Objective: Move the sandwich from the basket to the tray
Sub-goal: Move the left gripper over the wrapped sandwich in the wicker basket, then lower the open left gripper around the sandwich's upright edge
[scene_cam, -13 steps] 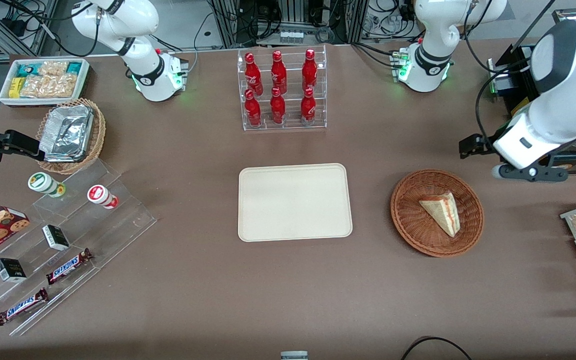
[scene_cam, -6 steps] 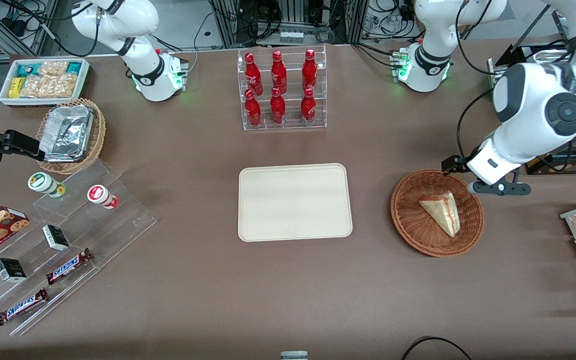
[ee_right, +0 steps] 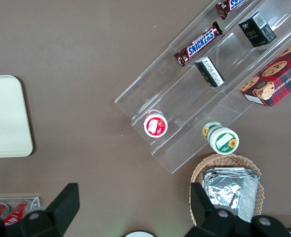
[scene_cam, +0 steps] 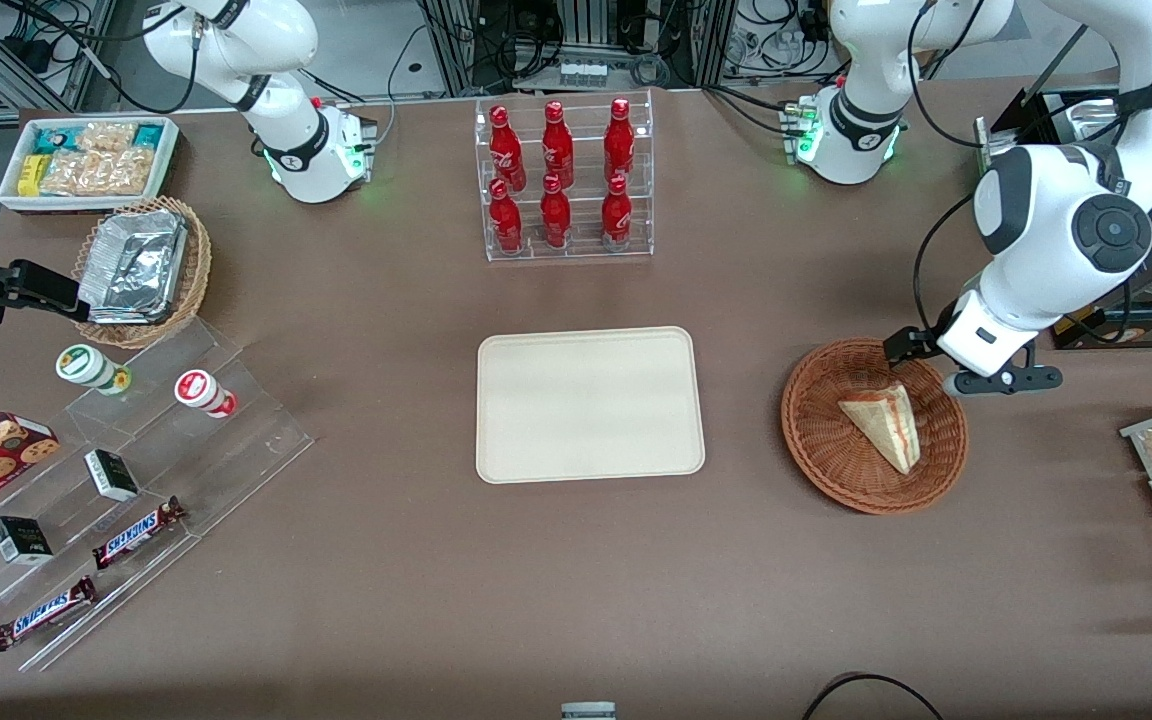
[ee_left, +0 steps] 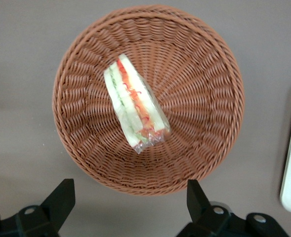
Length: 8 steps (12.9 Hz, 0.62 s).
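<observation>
Big white arm (scene_cam: 1056, 250) made of smooth, round, shiny shells. Dark grey round cap (scene_cam: 1113, 232) on the fat joint, with a little ring in the middle. Thin black cable (scene_cam: 921, 270) looping down beside it. White round base (scene_cam: 848, 140) with a black band and small green lights. Black jaws at the end, spread wide apart, high above the basket (scene_cam: 816, 440). Tiny silver screws (ee_left: 25, 211) on the black parts.
</observation>
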Each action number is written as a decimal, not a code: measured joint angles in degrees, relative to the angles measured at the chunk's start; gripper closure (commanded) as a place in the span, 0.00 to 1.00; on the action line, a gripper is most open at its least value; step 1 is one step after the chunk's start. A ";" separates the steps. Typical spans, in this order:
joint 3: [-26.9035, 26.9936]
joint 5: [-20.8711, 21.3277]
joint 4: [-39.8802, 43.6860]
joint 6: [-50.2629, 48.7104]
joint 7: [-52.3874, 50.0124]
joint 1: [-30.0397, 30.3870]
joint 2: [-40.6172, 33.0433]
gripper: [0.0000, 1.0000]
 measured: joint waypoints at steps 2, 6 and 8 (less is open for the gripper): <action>0.00 0.17 -0.24 0.48 -6.56 0.00 0.03 0.00; -0.04 0.38 -1.68 5.12 -25.86 -0.05 0.22 0.00; -0.04 0.40 -2.32 6.34 -32.44 -0.06 1.09 0.00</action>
